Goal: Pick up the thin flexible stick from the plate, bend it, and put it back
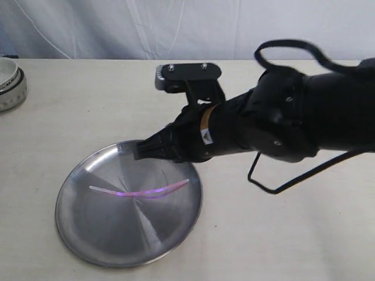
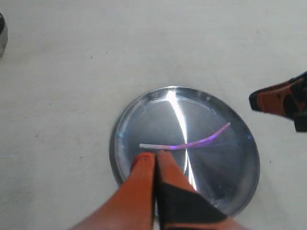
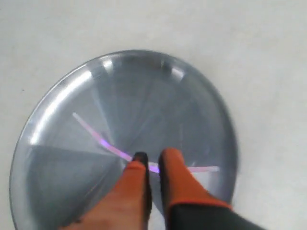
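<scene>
In the exterior view the thin flexible stick (image 1: 140, 192) lies free across the middle of the plate (image 1: 117, 234), running from about 9 o'clock to 3 o'clock in a shallow bow, pink-purple and translucent along its length, whitish at the ends. The plate is a round, shallow steel dish with a low rim, its brushed face throwing fan-shaped reflections. The right gripper (image 1: 142, 151) hangs over the rim at 12 o'clock, its tip looking like one closed wedge and clear of the stick. A small white bowl (image 1: 9, 82) sits well apart at 10 o'clock on the pale matte table (image 1: 263, 234). The left arm does not show here. In the left wrist view the left gripper (image 2: 154, 155) has its orange fingers pressed together with nothing between them, pointing toward one whitish end. In the right wrist view the fingertips are drawn almost together, leaving only a slit through which the stick shows, apparently below them. As I judge it, nothing is held, and the frames cannot show whether the bend is done.
</scene>
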